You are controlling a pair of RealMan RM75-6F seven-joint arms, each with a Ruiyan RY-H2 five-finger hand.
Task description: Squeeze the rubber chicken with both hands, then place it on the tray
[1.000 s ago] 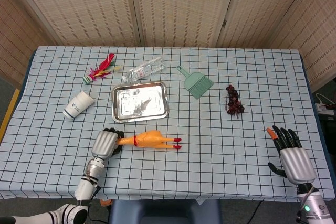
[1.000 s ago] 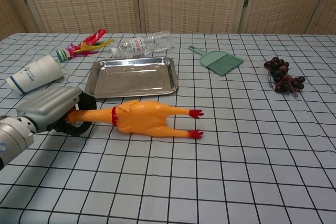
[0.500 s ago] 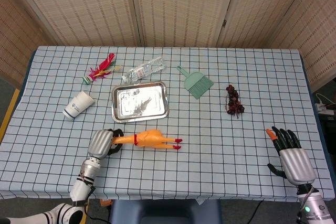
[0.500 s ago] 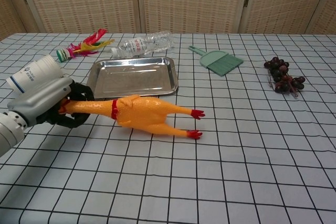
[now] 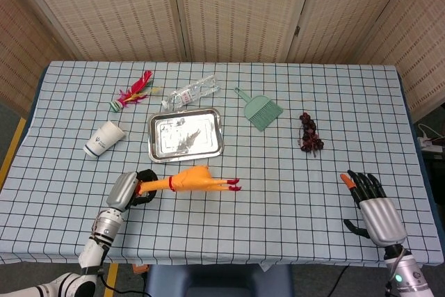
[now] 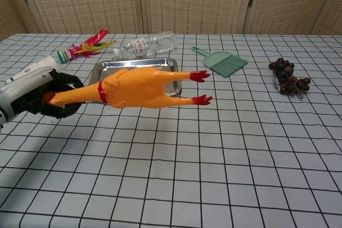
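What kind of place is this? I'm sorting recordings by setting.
Probably a lab or test room, not a home: woven folding screens wall off a table with a checked cloth, strewn with unrelated props, a rubber chicken, metal tray and paper cup.

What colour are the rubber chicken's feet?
Red, on the rubber chicken; clearest in the chest view.

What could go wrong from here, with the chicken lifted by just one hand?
1. The left hand grips the chicken only at its head end, so the long body sticks out unsupported; it may droop or slip free.
2. The right hand is open and far off near the table's right edge, so the two-hand squeeze needs a long reach; a poor meet could knock the chicken loose.
3. The bottle lies right behind the tray; overshooting may nudge it.
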